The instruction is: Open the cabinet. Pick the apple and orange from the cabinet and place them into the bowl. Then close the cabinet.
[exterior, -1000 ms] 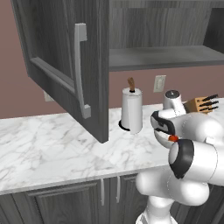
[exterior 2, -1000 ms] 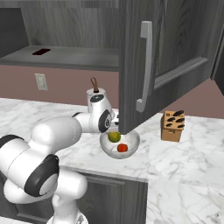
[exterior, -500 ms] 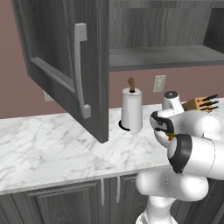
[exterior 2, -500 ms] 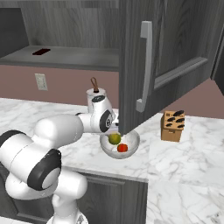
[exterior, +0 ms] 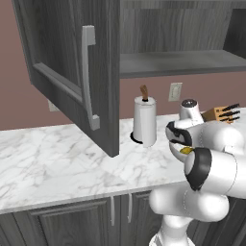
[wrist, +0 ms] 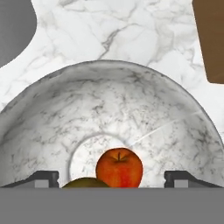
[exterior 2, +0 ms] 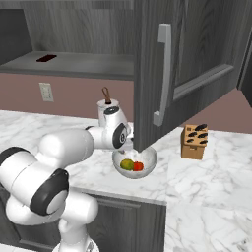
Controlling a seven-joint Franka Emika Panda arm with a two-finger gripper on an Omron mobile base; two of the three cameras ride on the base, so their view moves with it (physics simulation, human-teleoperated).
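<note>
Two-finger gripper spread, empty, above speckled whitish bowl; red apple inside; open dark wood-grain cabinet door lies up-right.

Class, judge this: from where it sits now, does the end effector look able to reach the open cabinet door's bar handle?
Probably yes: the end effector hangs open above the bowl, just beside the door's handle, with nothing between.

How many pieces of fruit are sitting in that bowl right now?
2: a red apple and a greenish-yellow fruit lie side by side at the bottom of the bowl, under the open gripper.
</note>
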